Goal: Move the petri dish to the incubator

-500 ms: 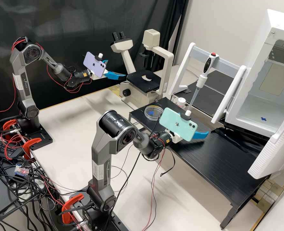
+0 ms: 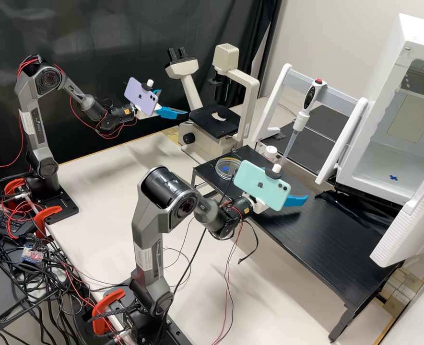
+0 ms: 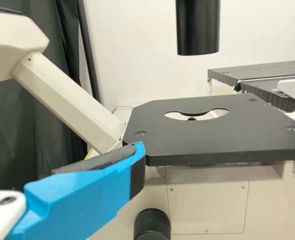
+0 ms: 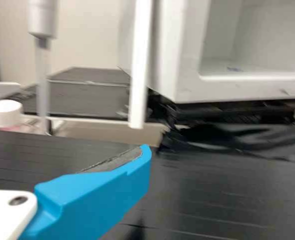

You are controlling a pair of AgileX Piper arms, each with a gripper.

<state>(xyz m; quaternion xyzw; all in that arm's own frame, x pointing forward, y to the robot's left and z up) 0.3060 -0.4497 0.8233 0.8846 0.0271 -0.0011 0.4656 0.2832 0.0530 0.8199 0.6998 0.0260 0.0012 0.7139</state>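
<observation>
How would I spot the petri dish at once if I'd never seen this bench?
In the high view, find the white incubator, then the black table in front of it. At the table's end farther from the incubator, near the microscope, lies the petri dish. It is round, shallow and clear, with blue showing through, unlike the opaque white cap nearby.

We see the curtain (image 2: 101,28) as matt, folded cloth, and the microscope (image 2: 190,84) as smooth painted casing with a matt stage (image 3: 197,140). The dish (image 2: 227,176) looks like clear, glossy plastic. We find the table (image 2: 327,239) ribbed with a dull sheen, the incubator (image 2: 395,62) smooth, and the left gripper's (image 2: 173,102) fingers (image 3: 72,197) smooth plastic with dull pads (image 3: 97,159).
</observation>
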